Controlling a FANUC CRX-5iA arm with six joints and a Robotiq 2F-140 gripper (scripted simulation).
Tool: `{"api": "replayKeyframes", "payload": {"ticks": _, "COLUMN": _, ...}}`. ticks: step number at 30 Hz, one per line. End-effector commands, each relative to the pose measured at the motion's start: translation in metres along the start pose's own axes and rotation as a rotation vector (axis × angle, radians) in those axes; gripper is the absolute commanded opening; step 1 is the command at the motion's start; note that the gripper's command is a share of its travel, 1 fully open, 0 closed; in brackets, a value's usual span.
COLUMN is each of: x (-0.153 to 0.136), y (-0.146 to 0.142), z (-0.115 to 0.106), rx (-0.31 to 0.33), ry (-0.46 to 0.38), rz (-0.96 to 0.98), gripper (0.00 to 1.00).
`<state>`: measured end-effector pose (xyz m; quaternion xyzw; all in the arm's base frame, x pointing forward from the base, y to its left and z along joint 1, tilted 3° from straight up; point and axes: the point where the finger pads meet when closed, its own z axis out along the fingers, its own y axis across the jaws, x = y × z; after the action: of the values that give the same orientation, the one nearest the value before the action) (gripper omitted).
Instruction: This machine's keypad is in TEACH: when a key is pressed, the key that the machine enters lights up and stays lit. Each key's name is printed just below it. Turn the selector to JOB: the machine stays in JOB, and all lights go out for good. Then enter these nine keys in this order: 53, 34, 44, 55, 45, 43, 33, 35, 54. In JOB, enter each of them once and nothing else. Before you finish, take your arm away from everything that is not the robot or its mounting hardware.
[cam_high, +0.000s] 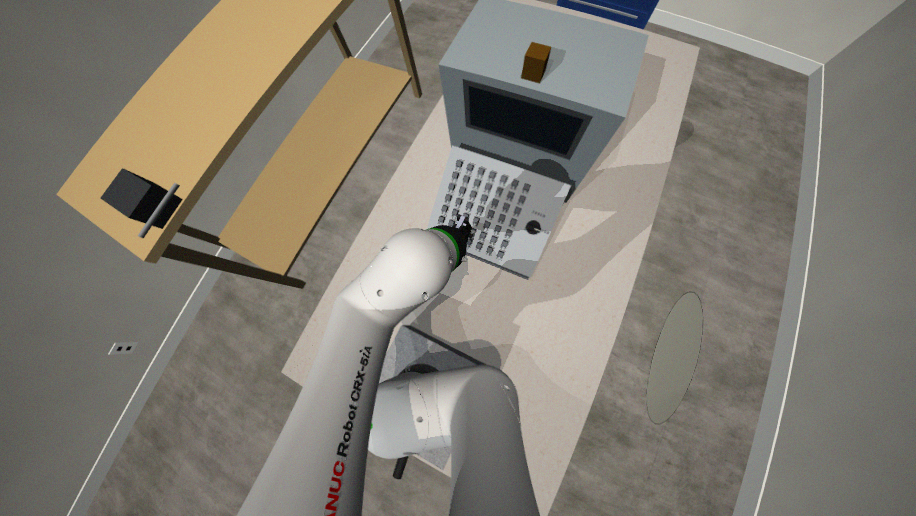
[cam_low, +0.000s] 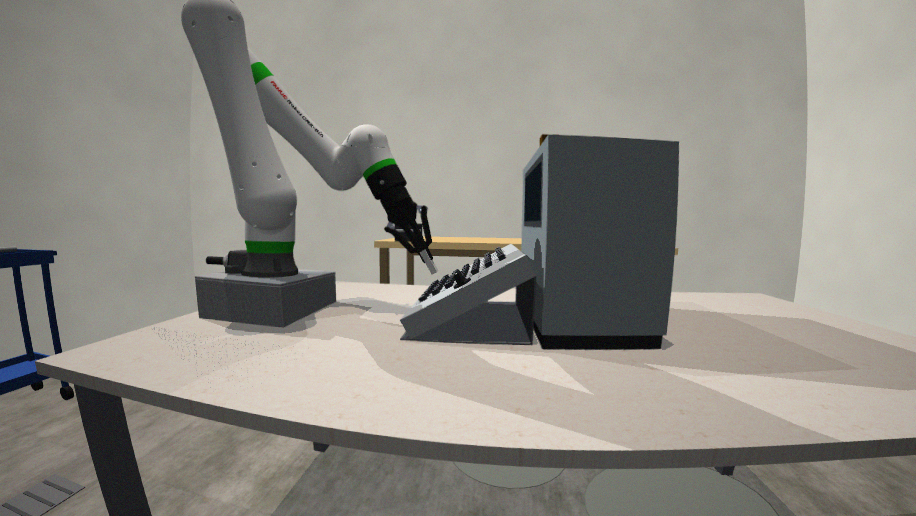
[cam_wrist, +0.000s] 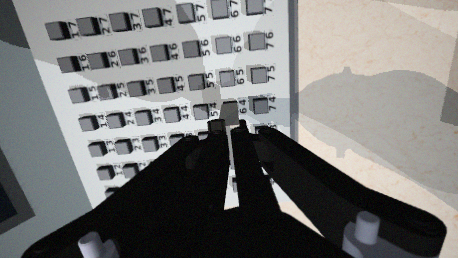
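Observation:
The sloped keypad (cam_high: 542, 247) (cam_low: 471, 295) (cam_wrist: 292, 75) has rows of grey keys; none looks lit. In the wrist view, keys 34 (cam_wrist: 143, 117), 44 (cam_wrist: 172, 114), 54 (cam_wrist: 201, 111), 35 (cam_wrist: 136, 88), 45 (cam_wrist: 166, 85), 55 (cam_wrist: 196, 82) and 33 (cam_wrist: 150, 144) show; 43 and 53 are partly hidden behind the fingers. My gripper (cam_high: 462, 222) (cam_low: 430, 264) (cam_wrist: 230, 116) is shut on a light grey stick. Its tip appears over key 64 in the wrist view, just above the keys in the exterior view. The black selector (cam_high: 532, 227) is on the keypad's right side; its setting is too small to read.
The grey machine housing (cam_high: 544, 89) (cam_low: 608, 237) with a dark screen (cam_high: 525, 118) rises behind the keypad. A brown block (cam_high: 535, 62) sits on top of it. A wooden bench (cam_high: 211, 83) stands to the left in the top view.

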<state>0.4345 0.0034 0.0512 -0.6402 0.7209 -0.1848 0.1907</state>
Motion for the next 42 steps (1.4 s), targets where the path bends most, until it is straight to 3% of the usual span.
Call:
{"api": "replayKeyframes", "payload": {"ticks": 1, "x": 0.000, "y": 0.000, "z": -0.002, "rx": 0.001, "ry": -0.001, "rz": 0.000, "gripper": 0.00}}
{"api": "replayKeyframes", "payload": {"ticks": 10, "x": 0.001, "y": -0.004, "z": -0.002, "rx": 0.001, "ry": -0.001, "rz": 0.000, "gripper": 0.00}}
{"api": "replayKeyframes", "payload": {"ticks": 20, "x": 0.033, "y": -0.067, "z": -0.002, "rx": 0.001, "ry": -0.001, "rz": 0.000, "gripper": 0.00}}
{"api": "replayKeyframes", "payload": {"ticks": 42, "x": 0.034, "y": -0.068, "z": 0.015, "rx": 0.001, "ry": -0.001, "rz": 0.000, "gripper": 0.00}}
